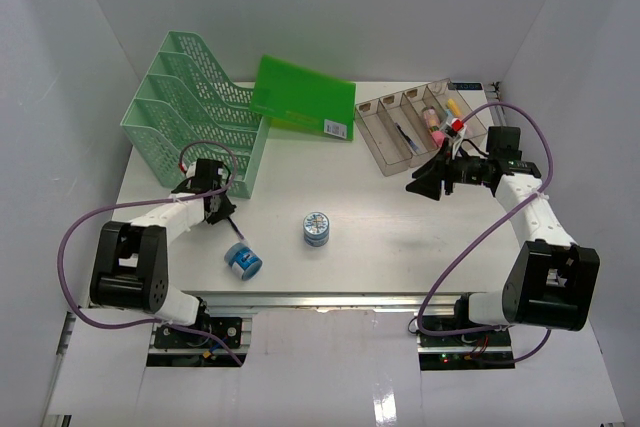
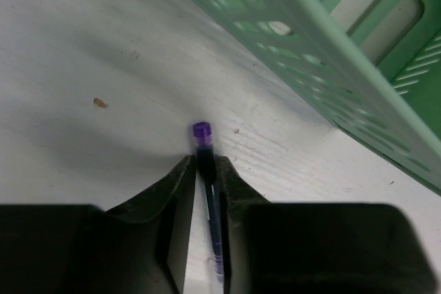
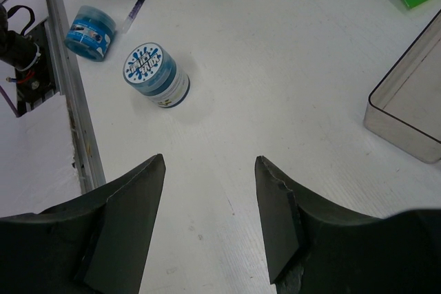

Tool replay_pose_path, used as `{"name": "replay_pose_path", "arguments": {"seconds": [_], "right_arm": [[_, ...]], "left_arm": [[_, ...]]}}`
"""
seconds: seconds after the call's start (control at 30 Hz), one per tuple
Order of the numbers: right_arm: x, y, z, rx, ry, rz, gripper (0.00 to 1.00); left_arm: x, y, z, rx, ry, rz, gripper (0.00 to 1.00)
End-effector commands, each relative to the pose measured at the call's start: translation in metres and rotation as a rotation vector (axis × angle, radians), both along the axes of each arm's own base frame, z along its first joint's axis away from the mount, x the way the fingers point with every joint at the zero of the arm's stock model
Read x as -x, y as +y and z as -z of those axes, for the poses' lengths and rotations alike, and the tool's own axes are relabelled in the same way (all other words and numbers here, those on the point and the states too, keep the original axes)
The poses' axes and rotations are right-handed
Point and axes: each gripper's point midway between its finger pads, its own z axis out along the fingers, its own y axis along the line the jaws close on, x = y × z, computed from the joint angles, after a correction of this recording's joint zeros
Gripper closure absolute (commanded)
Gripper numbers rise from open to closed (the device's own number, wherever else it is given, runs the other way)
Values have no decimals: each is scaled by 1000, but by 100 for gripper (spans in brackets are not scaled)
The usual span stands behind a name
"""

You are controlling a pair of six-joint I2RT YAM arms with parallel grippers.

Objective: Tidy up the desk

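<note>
left pincer (image 2: 205, 167) clenched on purple pen (image 2: 202, 131) beside mint rack (image 2: 331, 53), likely to tidy it | right pincer (image 3: 209, 163) released, hovering above desk (image 3: 275, 67)

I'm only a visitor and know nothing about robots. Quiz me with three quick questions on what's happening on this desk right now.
1. True or false: the right gripper is holding something.
2. What sits between the fingers of the left gripper? A) a pen B) a spoon C) a coin
3. Fill in: the middle blue tub stands upright; the near blue tub lies on its ____.
Key: 1 false, its jaws are open and empty; 2 A; 3 side.
</note>
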Motion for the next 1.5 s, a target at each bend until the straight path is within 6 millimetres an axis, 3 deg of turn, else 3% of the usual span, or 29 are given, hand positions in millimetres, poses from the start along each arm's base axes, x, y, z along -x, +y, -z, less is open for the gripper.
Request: {"name": "replay_pose_path", "arguments": {"seconds": [0.0, 0.2, 0.33, 0.57, 0.8, 0.9, 1.0, 1.13, 1.27, 1.47], "right_arm": [[4, 1, -12, -36, -38, -23, 39], [4, 1, -12, -39, -39, -25, 39], [5, 1, -11, -40, -37, -31, 39], [7, 1, -9, -39, -40, -39, 39], [14, 7, -9, -64, -20, -77, 39], [20, 17, -9, -88, 25, -114, 38], [30, 43, -3, -85, 113, -166, 33], [48, 82, 8, -82, 225, -255, 20], [69, 114, 13, -79, 385, -340, 18], [51, 127, 15, 5, 502, -197, 18]], "left_arm": [[28, 7, 28, -27, 134, -6, 74], [17, -2, 6, 31, 50, -2, 90], [-3, -19, -34, 128, -73, 12, 99], [-26, -38, -92, 246, -222, 21, 100], [-20, -70, -125, 430, -306, 107, 100], [-8, -93, -136, 554, -342, 163, 100], [-2, -120, -149, 653, -374, 227, 100], [-3, -169, -172, 704, -415, 321, 100], [-8, -212, -185, 710, -421, 385, 100], [-19, -264, -186, 728, -425, 440, 100]]}}
